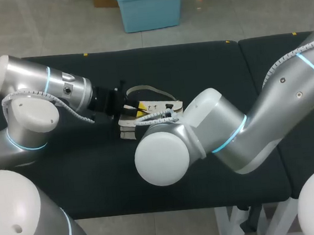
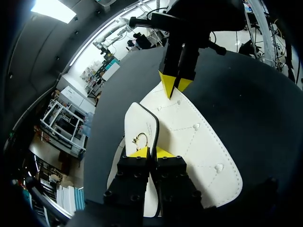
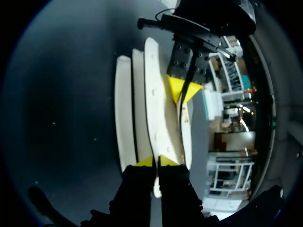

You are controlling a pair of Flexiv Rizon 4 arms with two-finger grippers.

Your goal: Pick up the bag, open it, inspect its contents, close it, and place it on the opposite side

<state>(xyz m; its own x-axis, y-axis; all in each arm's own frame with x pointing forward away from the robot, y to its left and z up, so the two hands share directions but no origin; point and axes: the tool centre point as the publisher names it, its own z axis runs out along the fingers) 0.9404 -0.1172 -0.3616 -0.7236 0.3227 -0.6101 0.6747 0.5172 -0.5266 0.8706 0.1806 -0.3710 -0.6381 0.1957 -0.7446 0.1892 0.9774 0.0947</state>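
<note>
A white stitched bag (image 1: 157, 104) lies flat in the middle of the black table, its grey strap (image 1: 146, 88) looping behind it. My left gripper (image 1: 135, 109) comes in from the left and is shut on the bag's flap edge; in the left wrist view its tips (image 2: 151, 152) pinch the dark-edged flap (image 2: 142, 123) beside a small gold clasp (image 2: 138, 139). My right gripper (image 3: 156, 161) is shut on a white panel edge of the bag (image 3: 154, 109), facing the left gripper (image 3: 182, 90). The head view hides the right fingers under that arm's wrist (image 1: 162, 155).
The black table (image 1: 67, 170) has bare surface to the left, in front of and behind the bag. A seam (image 1: 243, 76) divides it from a second black section at the right. My right arm's forearm (image 1: 268, 112) crosses low over that side.
</note>
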